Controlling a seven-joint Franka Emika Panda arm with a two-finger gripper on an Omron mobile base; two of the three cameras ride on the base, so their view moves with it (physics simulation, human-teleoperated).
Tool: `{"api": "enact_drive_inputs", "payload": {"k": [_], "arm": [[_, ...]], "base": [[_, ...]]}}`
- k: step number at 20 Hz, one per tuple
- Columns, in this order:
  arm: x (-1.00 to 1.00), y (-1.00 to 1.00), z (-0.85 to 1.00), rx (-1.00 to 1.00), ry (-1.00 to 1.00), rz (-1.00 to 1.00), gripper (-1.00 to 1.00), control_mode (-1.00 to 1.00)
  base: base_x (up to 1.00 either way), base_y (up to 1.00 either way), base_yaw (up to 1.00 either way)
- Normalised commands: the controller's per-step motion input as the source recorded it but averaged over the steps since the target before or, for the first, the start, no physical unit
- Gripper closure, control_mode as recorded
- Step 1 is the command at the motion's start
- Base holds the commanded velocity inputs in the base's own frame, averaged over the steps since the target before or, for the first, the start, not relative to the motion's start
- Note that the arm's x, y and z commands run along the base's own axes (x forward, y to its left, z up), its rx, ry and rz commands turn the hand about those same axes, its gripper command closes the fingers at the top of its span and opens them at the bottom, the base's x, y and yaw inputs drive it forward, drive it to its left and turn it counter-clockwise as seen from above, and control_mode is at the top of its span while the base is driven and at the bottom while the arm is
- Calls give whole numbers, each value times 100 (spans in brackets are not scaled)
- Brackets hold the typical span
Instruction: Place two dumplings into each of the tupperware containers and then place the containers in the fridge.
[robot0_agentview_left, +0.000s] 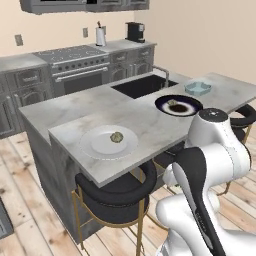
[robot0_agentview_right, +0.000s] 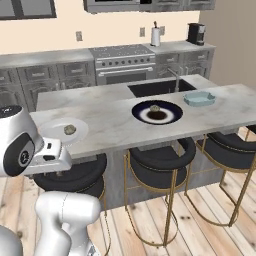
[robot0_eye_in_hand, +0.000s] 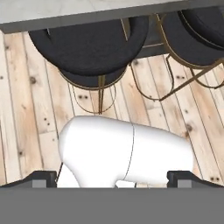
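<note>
Marble counter (robot0_agentview_left: 150, 125), task barely begun.
One tan speckled dumpling (robot0_agentview_left: 116, 136) sat on the round white plate (robot0_agentview_left: 95, 145), another (robot0_agentview_left: 172, 103) on the dark-blue plate (robot0_agentview_left: 190, 102); pale teal tub (robot0_agentview_left: 198, 88) empty; hand (robot0_eye_in_hand: 112, 179) wide open, holding nothing.

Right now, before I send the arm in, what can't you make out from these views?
- Dumpling on the dark-blue plate: one shows; the dark centre could hide more.
- Dumpling on the white plate: the plate's near edge is hidden by the arm in the right base view.
</note>
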Motion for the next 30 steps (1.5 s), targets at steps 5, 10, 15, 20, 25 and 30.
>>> {"api": "enact_drive_inputs", "payload": {"k": [5,10,15,20,25,30], "arm": [[43,11,0,5,-11,22,-100,-100],[89,-1,0,21,-10,5,-100,-100],[89,33,0,7,-1,0,-100,-100],[96,78,0,0,0,0,-100,-100],[94,48,0,0,0,-1,-100,-100],[95,33,-5,0,0,-4,-100,-100]], "base": [[0,0,0],[0,0,0],[0,0,0],[0,0,0],[0,0,0],[0,0,0]]}}
